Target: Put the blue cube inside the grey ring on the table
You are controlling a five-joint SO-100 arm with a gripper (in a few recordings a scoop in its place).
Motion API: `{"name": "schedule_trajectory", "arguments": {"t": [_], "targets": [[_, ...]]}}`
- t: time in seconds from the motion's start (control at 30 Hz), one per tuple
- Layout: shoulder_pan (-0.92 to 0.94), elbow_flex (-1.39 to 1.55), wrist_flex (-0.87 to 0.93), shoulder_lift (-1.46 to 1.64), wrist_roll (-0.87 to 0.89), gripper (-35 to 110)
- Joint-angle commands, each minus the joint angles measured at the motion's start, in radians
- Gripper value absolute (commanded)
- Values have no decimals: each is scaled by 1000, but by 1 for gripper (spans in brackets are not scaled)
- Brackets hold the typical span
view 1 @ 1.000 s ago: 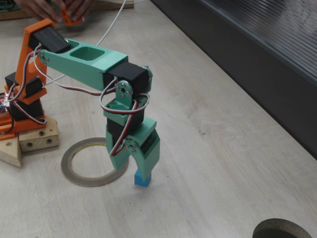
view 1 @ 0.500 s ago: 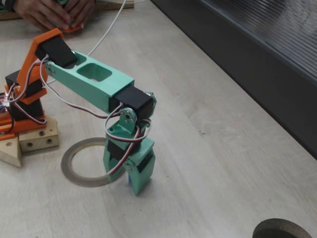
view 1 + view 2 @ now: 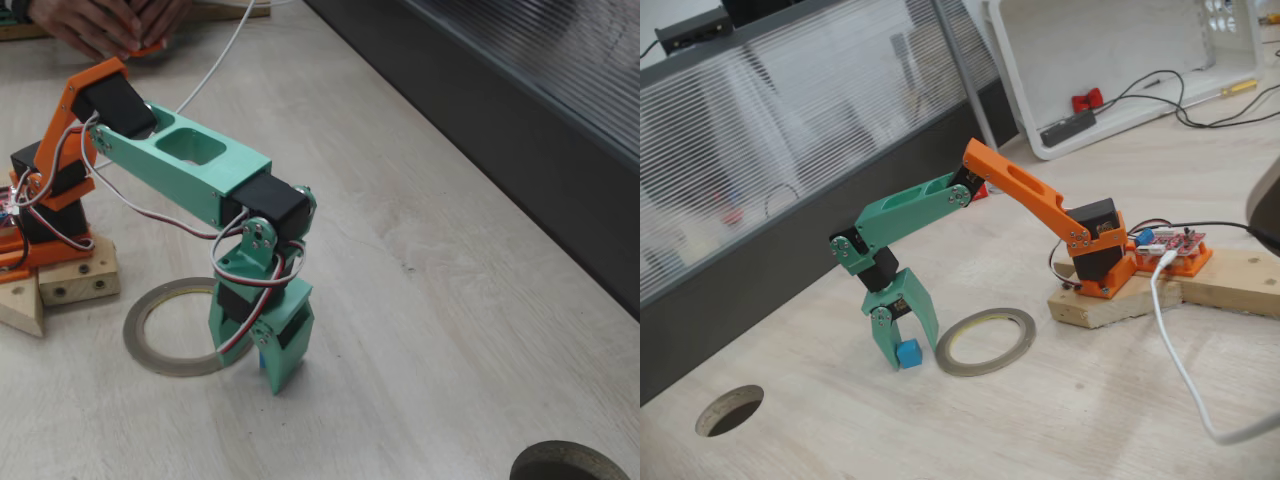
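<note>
Your blue cube sits on the desk just outside the grey ring, between the fingers of the green pincer, which has yet to close on it so you can carry it. The ring's opening lies bare, with open desk all around; lift clear of the hoop's edge first.

blue cube: mostly hidden behind the gripper
grey ring: edge nearest the gripper covered by it
</note>
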Motion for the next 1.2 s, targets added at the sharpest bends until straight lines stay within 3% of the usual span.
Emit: {"name": "schedule_trajectory", "arguments": {"t": [0.0,0.27,1.17], "targets": [[23,-11,9,11,0,38],[23,-12,6,12,3,20],[21,-14,6,181,6,20]]}}
